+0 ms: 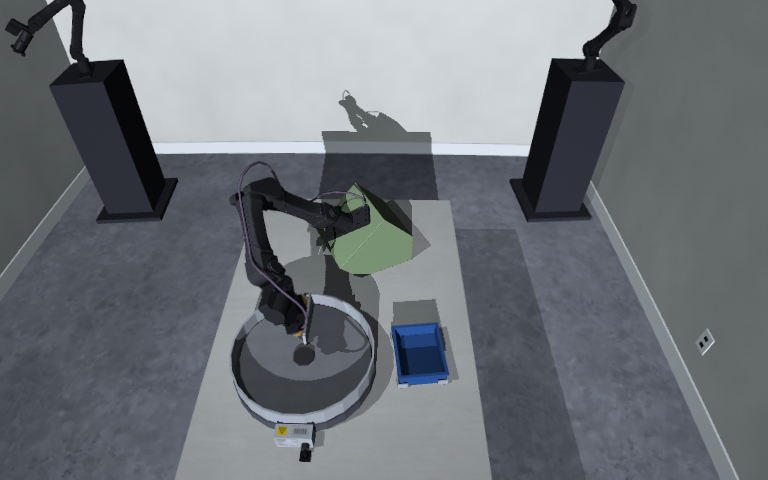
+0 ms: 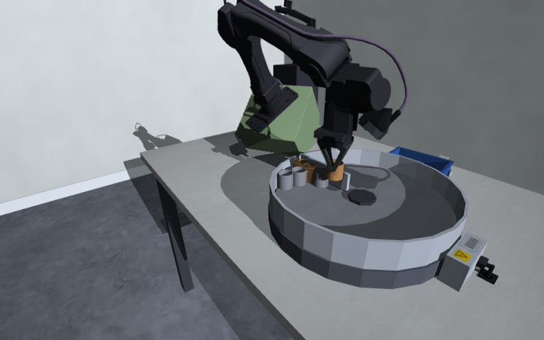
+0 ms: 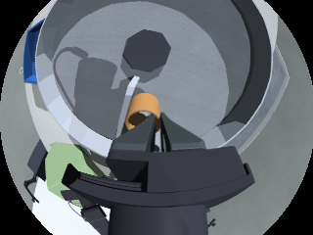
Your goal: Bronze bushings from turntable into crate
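My gripper (image 2: 333,168) (image 3: 157,117) is shut on the wall of a bronze bushing (image 2: 337,172) (image 3: 145,103), which hangs a little above the turntable (image 1: 303,417) (image 2: 377,254) (image 3: 49,93). Its open end faces the fingers. Two more bronze bushings, one at the rim (image 2: 299,161) and one in front of it (image 2: 310,173), stand to the left in the exterior view. Grey steel bushings (image 2: 285,180) (image 2: 299,177) (image 2: 321,183) stand beside them, the last just left of the held one. The blue crate (image 1: 423,380) (image 2: 421,155) (image 3: 30,56) looks empty in the top view.
A thin upright divider (image 2: 347,181) (image 3: 128,100) stands on the turntable close beside the held bushing. The turntable's raised rim lies between the gripper and the crate. A large green block (image 1: 379,249) (image 2: 307,120) (image 3: 66,164) stands behind. A control box (image 1: 294,435) (image 2: 461,262) sits at the turntable's front.
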